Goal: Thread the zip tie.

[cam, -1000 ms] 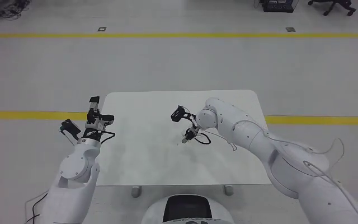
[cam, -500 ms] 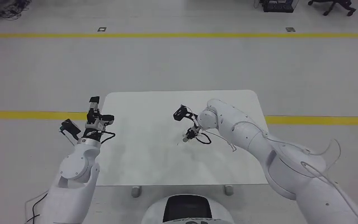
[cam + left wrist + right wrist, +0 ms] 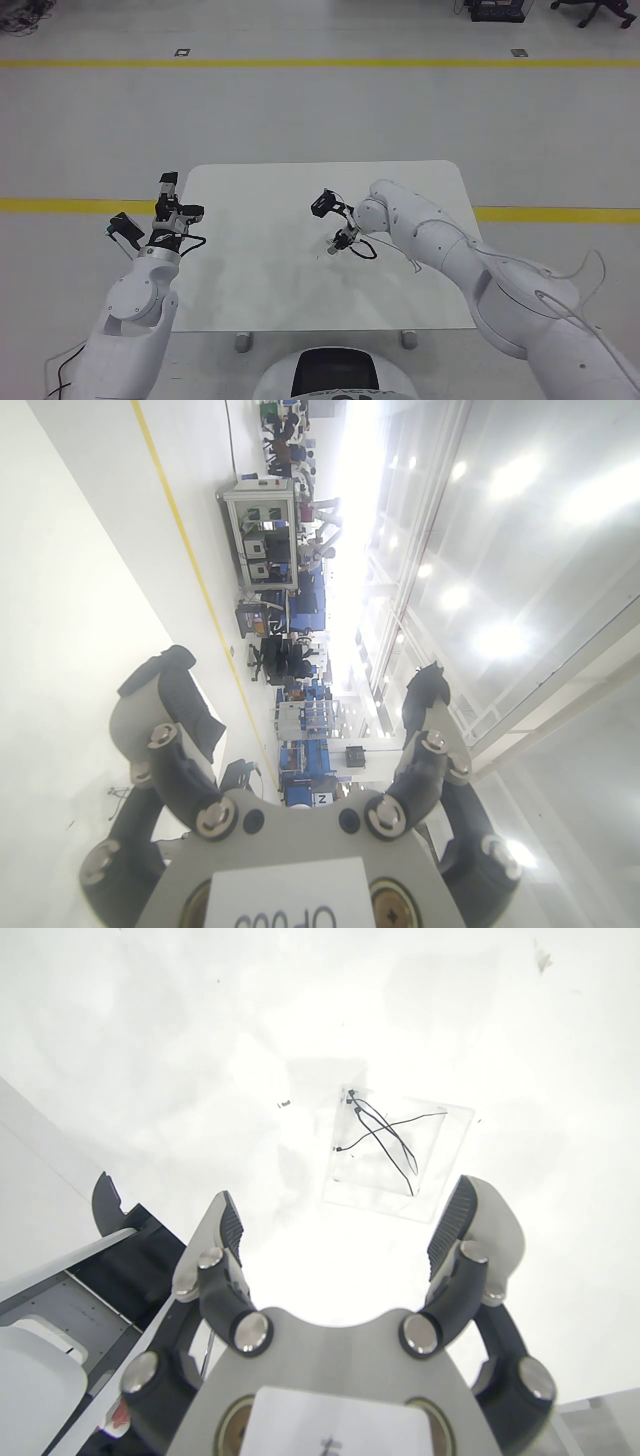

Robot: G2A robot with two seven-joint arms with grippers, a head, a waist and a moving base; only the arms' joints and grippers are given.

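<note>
Got white counter [image 3: 260, 290] filling the middle of the top-view frame. Got left hand [image 3: 300, 672] at its left edge in that frame, aimed off into the room, spread wide, gripping nothing. Got right hand [image 3: 342, 1213] hanging over the counter just right of frame centre, pointed down, likewise gaping and empty. Looking past its ribbed pads [image 3: 450, 1215] onto a clear deep open box standing on the counter, near the hand but apart from it. Counting about three black zip ties [image 3: 387, 1128] in the box, crossed in a loose X; can't fix the exact number.

Handling guess: expect almost no weight, thin springy nylon, smooth and slippery, more likely to flick away or skate than to break. Expect crossed neighbours to drag along on a lift. Expect trouble getting at a strap down between the box walls. Go for the tie reaching furthest clear of the tangle. Pinch across the strap right beside its head [image 3: 339, 1149]: thickest, stiffest spot, most bite for the pads. Keep off the crossing point. Leave the tail free for feeding through the head later, probably with the other hand. Mind the box too: looks light, probably slides or tips on a nudged rim.
</note>
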